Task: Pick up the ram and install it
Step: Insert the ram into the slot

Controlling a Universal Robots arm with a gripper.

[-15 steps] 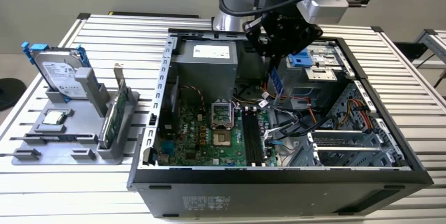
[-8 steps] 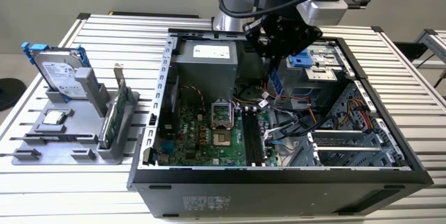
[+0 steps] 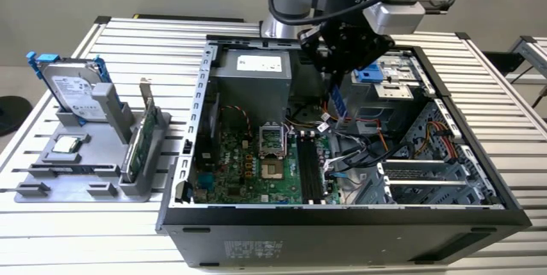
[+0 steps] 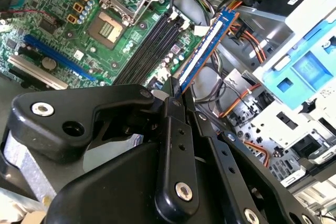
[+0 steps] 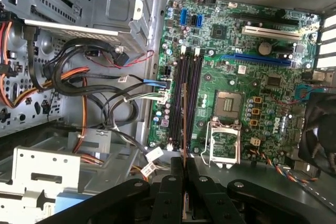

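Inside the open computer case (image 3: 359, 214), nearest first: motherboard (image 3: 248, 166) with black memory slots (image 3: 309, 166), unfilled. Above these, gripper (image 4: 176, 95), fingers (image 5: 170, 182) clamped on the ram (image 4: 206, 51); stick held edge-on over the slots in the first wrist view, clear of the board. Beyond, exterior view's left: grey holder (image 3: 77, 179) bearing hard drive (image 3: 73, 89) and expansion card (image 3: 143, 135), upright.
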